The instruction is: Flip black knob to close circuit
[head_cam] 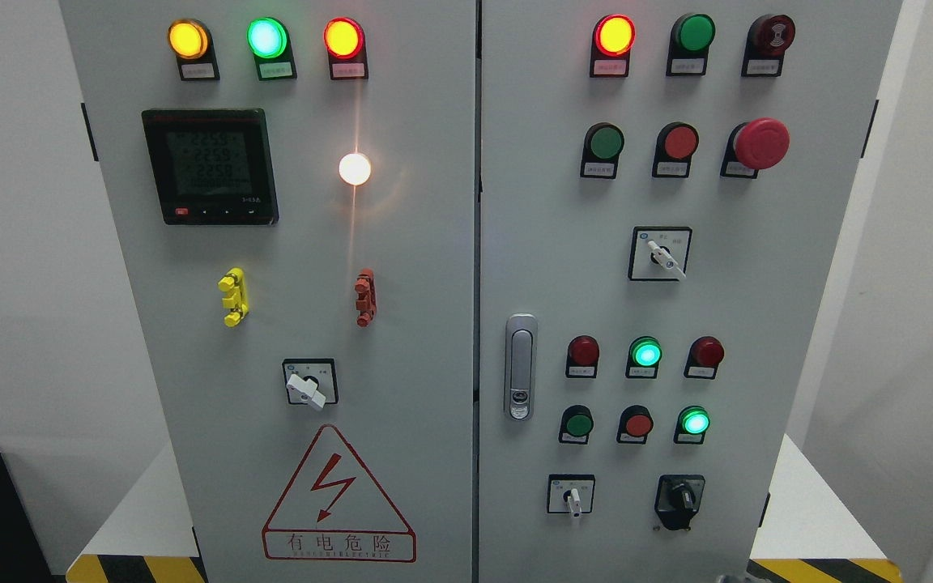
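Black knob (679, 500) at cabinet door (798, 324) lower right, just right of white-handled selector switch (572, 495); untouched. Neither hand visible; finger state unknowable.

The black knob (679, 500) sits low on the cabinet's right door, its handle tilted slightly off vertical.

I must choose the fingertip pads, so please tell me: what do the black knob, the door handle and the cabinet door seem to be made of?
Black knob: probably moulded plastic, dull black with little shine. Door handle: looks like polished or chromed metal, silvery with bright reflections. Cabinet door: seemingly painted sheet metal, smooth light grey, faintly glossy since a lamp's glare streaks it.
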